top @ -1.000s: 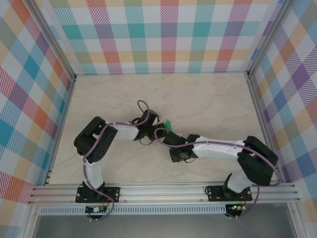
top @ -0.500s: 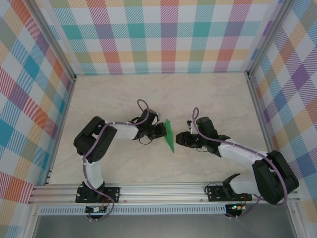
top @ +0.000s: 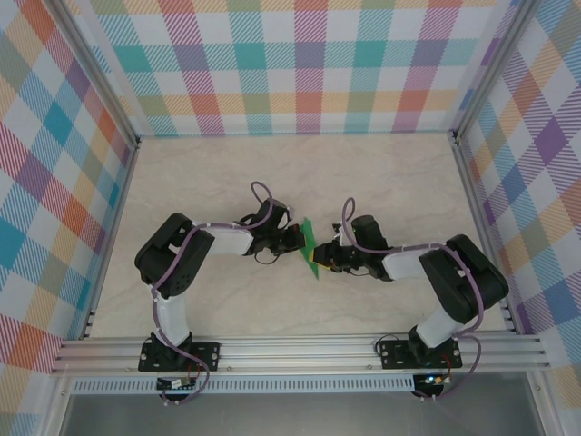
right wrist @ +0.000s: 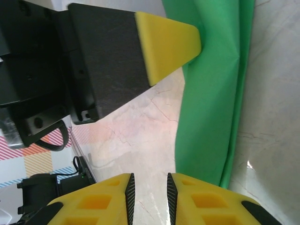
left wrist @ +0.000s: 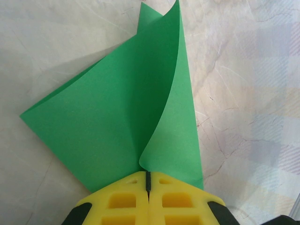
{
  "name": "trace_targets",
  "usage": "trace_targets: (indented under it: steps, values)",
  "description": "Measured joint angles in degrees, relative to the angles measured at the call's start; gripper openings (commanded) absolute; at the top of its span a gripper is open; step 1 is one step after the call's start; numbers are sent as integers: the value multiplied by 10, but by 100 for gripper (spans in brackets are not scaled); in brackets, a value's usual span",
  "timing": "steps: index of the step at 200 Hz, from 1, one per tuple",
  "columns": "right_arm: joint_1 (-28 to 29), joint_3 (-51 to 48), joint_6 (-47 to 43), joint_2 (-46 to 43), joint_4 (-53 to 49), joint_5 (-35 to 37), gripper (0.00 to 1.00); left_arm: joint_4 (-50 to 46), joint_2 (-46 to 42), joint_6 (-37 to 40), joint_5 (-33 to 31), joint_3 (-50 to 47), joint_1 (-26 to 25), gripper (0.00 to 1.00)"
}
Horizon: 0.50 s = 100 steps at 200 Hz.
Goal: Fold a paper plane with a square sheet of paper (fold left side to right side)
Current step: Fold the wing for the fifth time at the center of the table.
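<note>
Jaws on your left gripper [left wrist: 148, 180] are clenched on the paper plane [left wrist: 117, 117], pinching its near edge, where a loose flap curls up from the seam between the yellow pads. Your right gripper [right wrist: 148, 180] has its jaws parted by a narrow gap with bare table [right wrist: 140, 136] showing through, grasping nothing; the green paper sits just beside it. You have the plane near the middle of the table, between both grippers.

Pale, seemingly marble-patterned tabletop [top: 381, 182], pastel plaid walls [top: 309, 64] around it, metal rail [top: 300, 350] at near edge.
</note>
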Motion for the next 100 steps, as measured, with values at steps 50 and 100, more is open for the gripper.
trace_targets:
  steps: [50,100]
  values:
    - [19,1,2,18,7,0,26,0,0,0,0,0,0,0]
    - [19,2,-1,18,-8,10,25,0,0,0,0,0,0,0]
